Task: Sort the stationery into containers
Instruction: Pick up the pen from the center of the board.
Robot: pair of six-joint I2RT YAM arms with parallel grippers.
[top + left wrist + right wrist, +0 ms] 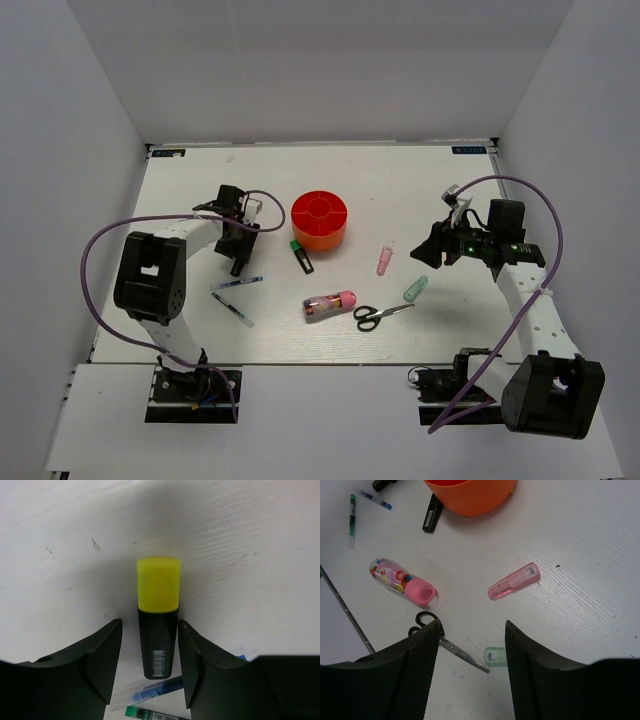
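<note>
My left gripper (238, 256) is open and low over the table, one finger on each side of the black body of a yellow-capped marker (158, 605), with small gaps. A blue pen (160, 689) and a green-ended pen (233, 308) lie just in front of it. The orange-red organiser (320, 221) stands mid-table with a green-capped marker (301, 256) beside it. My right gripper (472, 625) is open and empty, raised above the pale green tube (495, 656) and the black-handled scissors (451, 646). The pink tube (514, 581) and the clear pink-capped tube (402, 580) lie further ahead.
White walls close in the table on the left, back and right. The table's front edge (320, 362) runs just ahead of both arm bases. Purple cables loop off each arm.
</note>
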